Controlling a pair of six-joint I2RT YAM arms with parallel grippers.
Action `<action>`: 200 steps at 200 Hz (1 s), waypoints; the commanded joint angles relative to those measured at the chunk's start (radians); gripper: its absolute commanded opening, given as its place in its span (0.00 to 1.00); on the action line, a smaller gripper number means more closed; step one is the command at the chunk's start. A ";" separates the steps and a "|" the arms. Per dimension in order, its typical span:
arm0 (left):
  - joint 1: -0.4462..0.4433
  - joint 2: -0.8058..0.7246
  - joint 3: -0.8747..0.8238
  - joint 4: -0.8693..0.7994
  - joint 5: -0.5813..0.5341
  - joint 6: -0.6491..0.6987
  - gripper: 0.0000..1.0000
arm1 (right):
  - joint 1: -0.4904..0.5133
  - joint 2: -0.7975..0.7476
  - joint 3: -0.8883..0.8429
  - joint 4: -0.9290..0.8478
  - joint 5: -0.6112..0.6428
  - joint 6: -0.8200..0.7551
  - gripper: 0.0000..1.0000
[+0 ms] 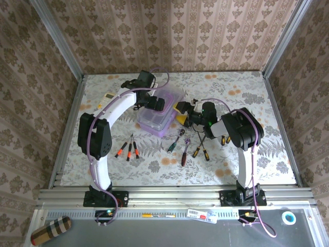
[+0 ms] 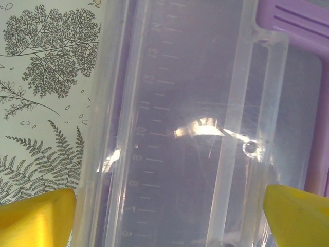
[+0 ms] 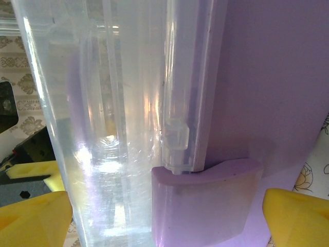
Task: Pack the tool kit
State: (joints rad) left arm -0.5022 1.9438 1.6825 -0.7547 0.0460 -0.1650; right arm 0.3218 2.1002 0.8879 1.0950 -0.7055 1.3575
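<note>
Tool kit pieces lie loose on the floral table (image 1: 267, 154), on the near side of the case. Nearest on the left, three orange-handled screwdrivers (image 1: 129, 150) lie side by side, close to the left arm's upright link. To their right lie a green-handled driver (image 1: 171, 145) and several yellow-and-black-handled screwdrivers (image 1: 198, 151), some partly under the right arm's forearm.

Farther back, near the middle of the table, sits the purple case (image 1: 154, 125) with its clear lid (image 2: 180, 128), which has ruler marks moulded into it. The left gripper (image 2: 167, 213) hangs over the case with its yellow fingers spread wide. The lid lies between the tips, and I cannot tell whether they touch it. The right gripper (image 3: 165, 217) is at the case's right end, its fingers also wide apart. Between them, up close, are the lid's edge, the purple wall and a purple tab (image 3: 205, 200). Neither gripper holds anything.

Farthest back on the left, a yellow calculator (image 1: 109, 96) rests well apart from the case.
</note>
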 commanded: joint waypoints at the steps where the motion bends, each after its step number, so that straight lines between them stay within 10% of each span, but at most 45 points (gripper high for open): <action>1: 0.001 -0.002 -0.014 -0.013 0.013 -0.034 0.95 | 0.010 0.018 0.020 -0.139 0.058 -0.021 0.96; 200: 0.143 0.029 -0.070 0.061 0.119 -0.218 0.91 | -0.009 0.179 0.248 -0.010 -0.105 0.080 1.00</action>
State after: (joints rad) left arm -0.3656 1.9442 1.6318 -0.6750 0.1532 -0.3565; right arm 0.2955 2.2562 1.0946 1.0946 -0.7940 1.4265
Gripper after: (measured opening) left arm 0.913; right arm 0.999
